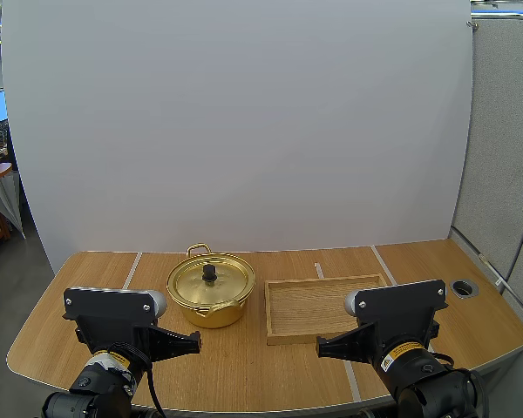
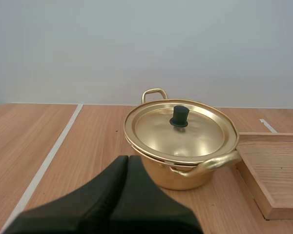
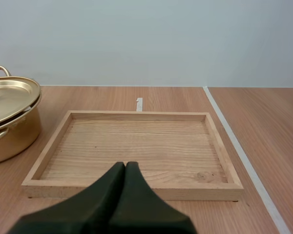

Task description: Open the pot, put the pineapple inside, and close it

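The gold pot [image 1: 211, 300] stands upright on the wooden surface [image 1: 261, 370]; its lid [image 1: 222, 287] sits flat on the rim, with the black knob [image 1: 209, 273] upright at the lid's centre. One loop handle [image 1: 199, 250] juts from the pot's far side; in the left wrist view a second handle [image 2: 212, 163] curves out from the side turned toward the wooden tray [image 1: 318, 305]. The tray lies flat just beside the pot, on the pot's right, its long side running away from the pot; whether the second handle touches the tray's corner I cannot tell. White tape lines [image 1: 132, 270] run across the surface on either side of the pot.

The left gripper [image 1: 197, 345] sits on the near side of the pot, a little to the pot's left; its fingers are pressed together into one dark wedge with nothing between them, the tip aimed toward the pot and apart from it. The right gripper [image 1: 320, 348] is well to the right of the pot, at the tray's near rim; its fingers are likewise closed on nothing, with the wedge pointing over the tray's bare floor and the pot off to its side.
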